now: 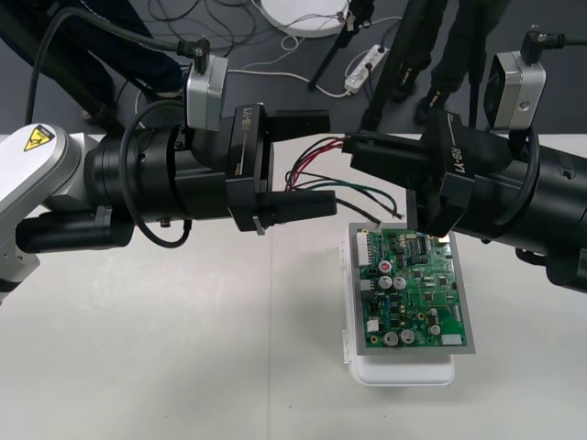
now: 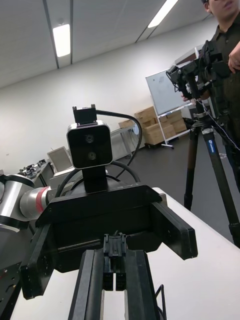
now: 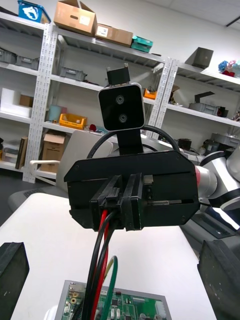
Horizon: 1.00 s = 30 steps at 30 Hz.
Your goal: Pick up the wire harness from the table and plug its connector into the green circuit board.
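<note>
Front view, right gripper [image 1: 354,147] level, pinching harness [image 1: 310,156]

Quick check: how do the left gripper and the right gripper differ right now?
The left gripper stands wide open and holds nothing; the right gripper is shut on the harness, with its black plug between the fingers. The wires trail from the right gripper into the gap between the left gripper's fingers. The right gripper is nearer the green board than the left gripper. Shared: they face each other, tips close, near the board's far edge.
</note>
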Each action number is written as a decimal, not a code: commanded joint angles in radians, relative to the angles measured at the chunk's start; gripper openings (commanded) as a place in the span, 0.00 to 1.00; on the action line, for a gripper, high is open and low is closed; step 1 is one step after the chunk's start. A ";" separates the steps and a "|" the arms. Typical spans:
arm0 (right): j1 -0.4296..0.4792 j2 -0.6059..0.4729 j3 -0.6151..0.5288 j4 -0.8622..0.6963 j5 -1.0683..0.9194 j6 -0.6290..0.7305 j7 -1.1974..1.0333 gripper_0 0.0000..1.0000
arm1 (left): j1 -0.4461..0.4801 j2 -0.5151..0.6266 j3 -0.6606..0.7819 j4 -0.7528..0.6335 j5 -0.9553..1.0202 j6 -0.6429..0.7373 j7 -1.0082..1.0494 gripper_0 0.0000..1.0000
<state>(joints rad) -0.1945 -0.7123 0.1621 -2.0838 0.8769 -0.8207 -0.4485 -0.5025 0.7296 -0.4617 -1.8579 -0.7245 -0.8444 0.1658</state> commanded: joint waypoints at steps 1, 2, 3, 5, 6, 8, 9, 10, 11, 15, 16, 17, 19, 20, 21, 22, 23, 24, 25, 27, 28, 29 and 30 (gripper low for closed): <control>-0.034 -0.024 0.017 -0.025 -0.012 0.011 -0.012 0.00 | -0.011 -0.019 -0.012 -0.010 0.010 0.047 -0.012 1.00; -0.034 -0.024 0.017 -0.025 -0.012 0.009 -0.012 0.00 | -0.014 -0.019 -0.014 -0.010 0.010 0.047 -0.012 1.00; -0.034 -0.024 0.020 -0.025 -0.012 0.009 -0.012 0.00 | -0.016 -0.019 -0.012 -0.010 0.010 0.045 -0.012 1.00; -0.034 -0.024 0.020 -0.025 -0.012 0.009 -0.012 0.00 | -0.019 -0.019 -0.014 -0.010 0.010 0.045 -0.011 1.00; -0.034 -0.024 0.020 -0.025 -0.010 0.009 -0.012 0.00 | -0.022 -0.019 -0.014 -0.010 0.011 0.045 -0.011 1.00; -0.034 -0.026 0.025 -0.025 -0.012 0.009 -0.012 0.00 | -0.028 -0.018 -0.014 -0.010 0.010 0.047 -0.008 1.00; -0.034 -0.024 0.025 -0.025 -0.012 0.011 -0.012 0.00 | -0.034 -0.018 -0.014 -0.010 0.010 0.045 -0.005 1.00; -0.034 -0.024 0.025 -0.025 -0.012 0.011 -0.012 0.00 | -0.034 -0.018 -0.014 -0.010 0.010 0.045 -0.005 1.00; -0.033 -0.024 0.027 -0.025 -0.012 0.009 -0.012 0.00 | -0.041 -0.013 -0.014 -0.010 0.011 0.047 0.000 1.00; -0.034 -0.026 0.027 -0.025 -0.012 0.009 -0.012 0.00 | -0.059 0.004 -0.023 -0.010 0.013 0.045 0.012 1.00; -0.033 -0.026 0.027 -0.025 -0.012 0.009 -0.012 0.00 | -0.062 0.011 -0.028 -0.010 0.016 0.047 0.015 1.00; -0.034 -0.024 0.027 -0.025 -0.010 0.009 -0.012 0.00 | -0.068 0.017 -0.034 -0.010 0.023 0.047 0.015 1.00; -0.034 -0.024 0.027 -0.025 -0.010 0.009 -0.012 0.00 | -0.077 0.025 -0.046 -0.010 0.037 0.050 0.017 1.00; -0.034 -0.026 0.027 -0.025 -0.010 0.009 -0.012 0.00 | -0.079 0.033 -0.054 -0.010 0.054 0.051 0.017 1.00; -0.034 -0.024 0.027 -0.025 -0.010 0.009 -0.012 0.00 | -0.080 0.036 -0.055 -0.010 0.057 0.053 0.017 1.00; -0.034 -0.024 0.027 -0.025 -0.010 0.009 -0.010 0.00 | -0.080 0.037 -0.055 -0.010 0.059 0.051 0.017 1.00; -0.034 -0.026 0.027 -0.025 -0.010 0.009 -0.010 0.00 | -0.080 0.039 -0.055 -0.010 0.060 0.053 0.017 1.00; -0.033 -0.026 0.027 -0.025 -0.010 0.009 -0.010 0.00 | -0.082 0.040 -0.055 -0.010 0.060 0.053 0.018 1.00; -0.034 -0.024 0.027 -0.025 -0.010 0.009 -0.010 0.00 | -0.082 0.040 -0.055 -0.010 0.060 0.053 0.018 1.00; -0.034 -0.026 0.027 -0.025 -0.010 0.009 -0.009 0.00 | -0.088 0.042 -0.058 -0.010 0.060 0.057 0.020 1.00; -0.033 -0.024 0.027 -0.025 -0.012 0.009 -0.009 0.00 | -0.088 0.044 -0.061 -0.010 0.063 0.059 0.021 1.00; -0.034 -0.024 0.027 -0.025 -0.012 0.009 -0.009 0.00 | -0.088 0.044 -0.063 -0.012 0.063 0.059 0.021 1.00; -0.034 -0.024 0.027 -0.025 -0.012 0.009 -0.007 0.00 | -0.090 0.044 -0.064 -0.010 0.063 0.059 0.023 1.00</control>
<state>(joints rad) -0.1974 -0.7123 0.1745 -2.0838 0.8768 -0.8180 -0.4485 -0.5457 0.7404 -0.5075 -1.8577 -0.6784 -0.8282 0.1660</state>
